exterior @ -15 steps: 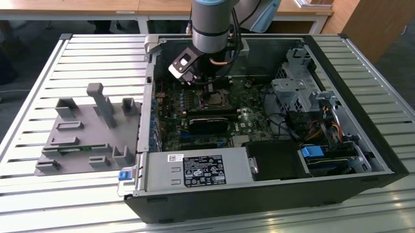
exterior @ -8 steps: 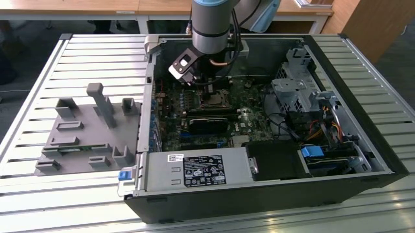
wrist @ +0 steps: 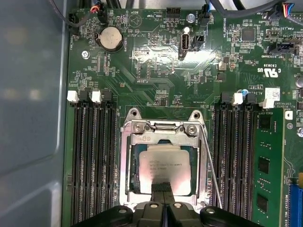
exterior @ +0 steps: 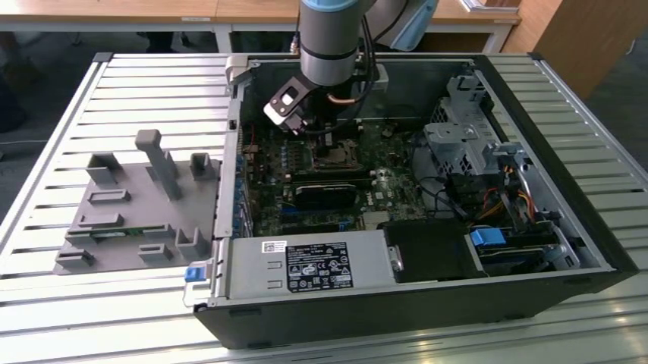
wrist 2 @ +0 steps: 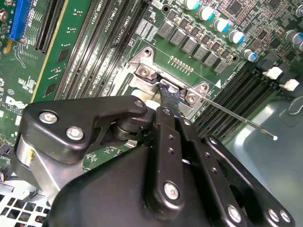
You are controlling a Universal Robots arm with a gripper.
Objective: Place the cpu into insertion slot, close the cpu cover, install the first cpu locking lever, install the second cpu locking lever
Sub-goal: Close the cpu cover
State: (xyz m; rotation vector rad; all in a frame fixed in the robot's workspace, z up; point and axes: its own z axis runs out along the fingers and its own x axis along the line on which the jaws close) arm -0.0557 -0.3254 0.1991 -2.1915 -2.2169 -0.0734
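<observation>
In the first wrist view the cpu (wrist: pixel 163 161) lies flat in the insertion slot (exterior: pixel 331 158), its pale metal top showing through the window of the cpu cover (wrist: pixel 129 165). The cover is down around it. My gripper (wrist: pixel 163 187) is shut, with its dark fingertips pressed together on the cpu's edge and nothing held between them. A thin wire locking lever (wrist: pixel 211 168) runs along one side of the cover and slants away from it. In the second wrist view the locking lever (wrist 2: pixel 236 117) sticks out over the memory slots beside my gripper (wrist 2: pixel 168 92).
The green motherboard (wrist: pixel 156 80) sits in an open black computer case (exterior: pixel 426 303) on a slatted metal table (exterior: pixel 132 83). Long black memory slots (wrist: pixel 92 161) flank the socket. A grey fixture block (exterior: pixel 136 205) stands at the exterior view's left. Cables and drive cages (exterior: pixel 486 159) fill the right.
</observation>
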